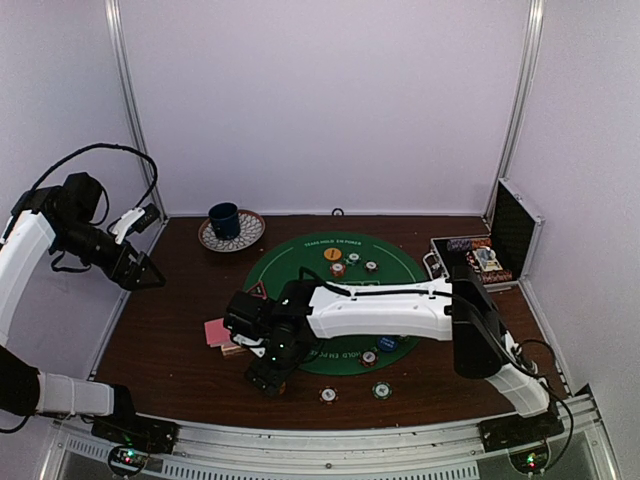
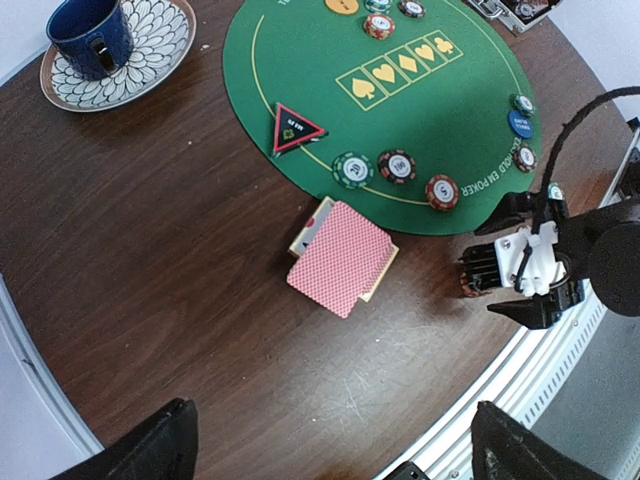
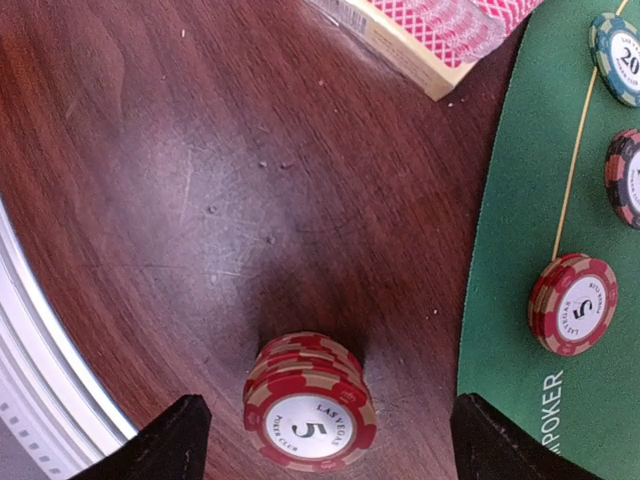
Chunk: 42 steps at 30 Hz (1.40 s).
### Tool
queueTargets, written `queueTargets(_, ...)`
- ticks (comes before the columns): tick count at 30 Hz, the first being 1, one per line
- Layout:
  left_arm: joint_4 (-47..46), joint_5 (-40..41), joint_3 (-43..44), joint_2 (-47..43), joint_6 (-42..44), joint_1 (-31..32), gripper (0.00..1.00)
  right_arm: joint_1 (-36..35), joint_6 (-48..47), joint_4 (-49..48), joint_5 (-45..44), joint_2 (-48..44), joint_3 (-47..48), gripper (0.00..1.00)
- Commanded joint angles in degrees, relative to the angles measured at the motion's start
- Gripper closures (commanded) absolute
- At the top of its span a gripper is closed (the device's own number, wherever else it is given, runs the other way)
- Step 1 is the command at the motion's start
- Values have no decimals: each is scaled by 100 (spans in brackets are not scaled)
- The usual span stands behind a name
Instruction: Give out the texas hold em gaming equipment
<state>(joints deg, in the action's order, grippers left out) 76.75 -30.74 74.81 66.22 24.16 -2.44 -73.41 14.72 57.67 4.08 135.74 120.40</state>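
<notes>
A stack of red poker chips [image 3: 310, 405] is seen standing on bare wood just off the near-left edge of the green mat [image 3: 560, 200]. It is straddled by the opened right gripper [image 1: 268, 378], whose fingers are kept clear of it. The pink-backed cards [image 2: 338, 258] are laid just off the mat's left edge, and the left gripper [image 2: 335, 445] is held wide open, well left of the mat.

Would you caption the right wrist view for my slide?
Open right hand straddles a red chip stack on the wooden table.
</notes>
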Motion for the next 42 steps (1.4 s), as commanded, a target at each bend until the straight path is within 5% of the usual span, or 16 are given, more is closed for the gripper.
queueTargets(1, 59, -134, 168, -4, 62, -38, 2, 24, -64, 54, -30, 83, 91, 14)
queueTargets(35, 59, -49, 175, 3, 62, -38, 2, 63, 22, -108, 153, -58, 111, 66)
queueTargets(42, 59, -63, 157, -17, 58, -38, 2, 28, 44, -40, 163, -284, 163, 67)
